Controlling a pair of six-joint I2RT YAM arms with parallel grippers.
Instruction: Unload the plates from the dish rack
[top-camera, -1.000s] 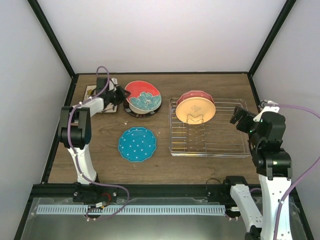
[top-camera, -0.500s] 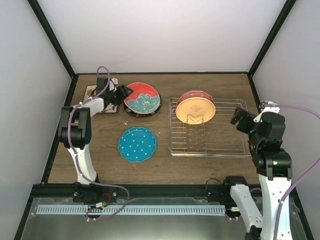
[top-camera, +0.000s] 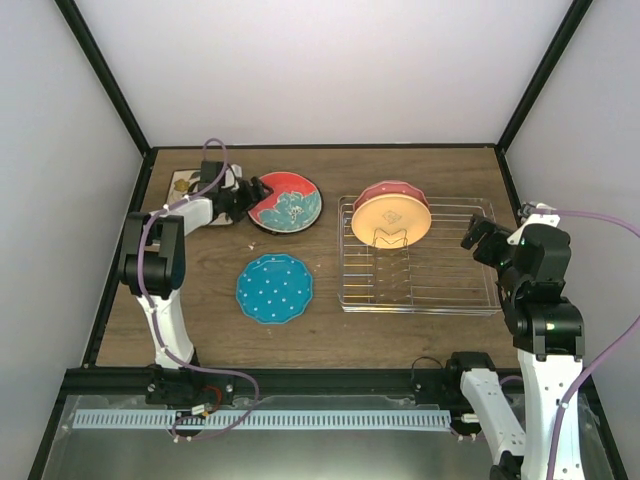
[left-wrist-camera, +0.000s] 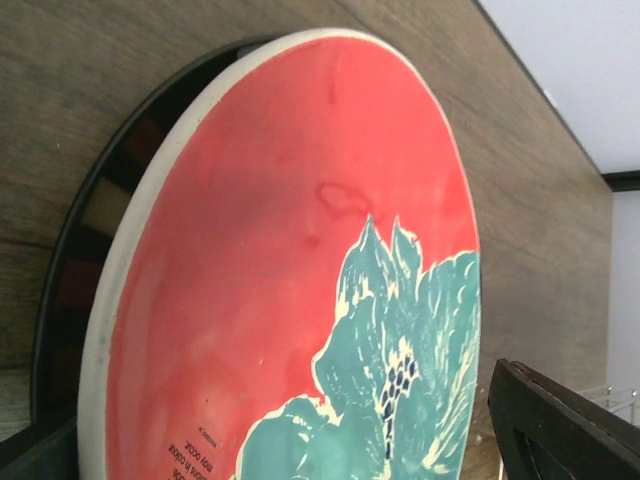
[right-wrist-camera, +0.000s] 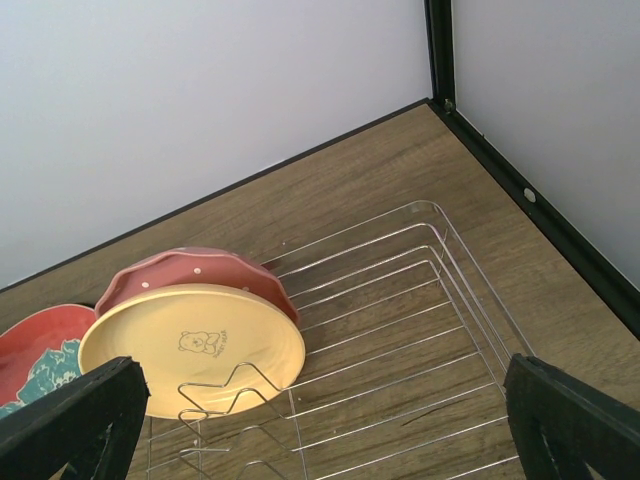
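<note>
Plate in teal polka-dot lies flat on the table nearest. Right gripper hangs wide open beside the dish rack, which holds the orange-yellow plate and scalloped plate upright. Farthest, left gripper, jaws apart, straddles the red plate.

Besides the dishes, it's all sitting on a brown wood-grain tabletop with a black border strip at the far edge. Plain white walls behind, black frame posts angling up in the corners, and a white slotted strip running along the near side.
</note>
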